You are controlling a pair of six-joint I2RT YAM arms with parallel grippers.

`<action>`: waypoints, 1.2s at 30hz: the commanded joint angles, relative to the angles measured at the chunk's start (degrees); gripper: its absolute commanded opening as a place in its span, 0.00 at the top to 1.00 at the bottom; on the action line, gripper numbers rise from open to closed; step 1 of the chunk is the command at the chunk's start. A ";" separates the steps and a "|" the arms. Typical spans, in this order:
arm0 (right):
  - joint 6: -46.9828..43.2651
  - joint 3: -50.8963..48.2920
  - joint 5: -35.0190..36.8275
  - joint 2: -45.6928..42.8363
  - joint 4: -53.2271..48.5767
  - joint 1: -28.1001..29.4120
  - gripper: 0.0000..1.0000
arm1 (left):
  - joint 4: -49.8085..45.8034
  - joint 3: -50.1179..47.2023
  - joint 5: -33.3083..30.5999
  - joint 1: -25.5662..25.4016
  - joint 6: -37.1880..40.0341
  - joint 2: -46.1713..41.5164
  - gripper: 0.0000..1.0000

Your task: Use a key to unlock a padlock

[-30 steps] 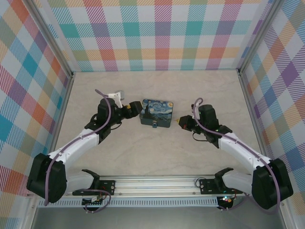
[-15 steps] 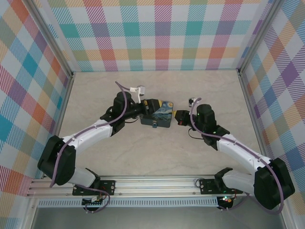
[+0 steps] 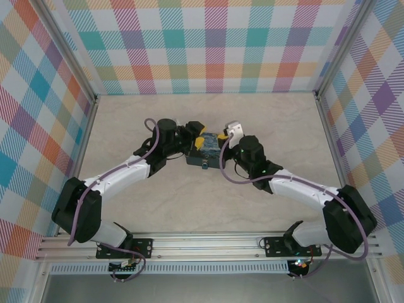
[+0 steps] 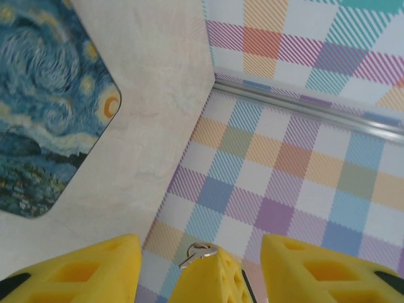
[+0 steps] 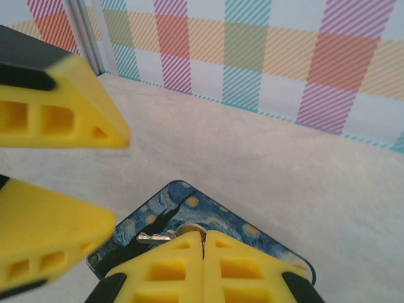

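Step in hand — key handover. The right gripper (image 5: 203,243) is pinched on the key (image 5: 158,237), which juts from its tips. The left gripper (image 4: 200,252) stands part-open, jaws flanking that key, not gripping. The padlock (image 3: 206,166) hangs below both tips, on the latch at the front of the tin (image 5: 240,228). Next — close the left gripper squarely on the key.

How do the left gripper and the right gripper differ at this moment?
The left gripper is open, with a wide gap between its jaws; the right gripper is shut. The right gripper pinches the key; the left gripper holds nothing. Both have yellow fingers and meet near the tin.
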 commanded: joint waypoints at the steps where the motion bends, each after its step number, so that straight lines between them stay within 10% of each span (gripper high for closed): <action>1: -5.46 2.46 1.54 1.21 5.27 1.32 1.00 | -1.83 0.77 0.09 -0.93 -9.97 0.76 0.49; 32: -6.74 1.56 -0.50 0.99 2.18 3.64 1.00 | 1.51 -1.07 0.28 -1.48 -14.42 3.09 0.99; 36: -3.87 1.21 -3.90 -1.67 -2.20 3.10 0.81 | 0.56 -0.76 -1.14 -1.48 -10.74 2.85 1.00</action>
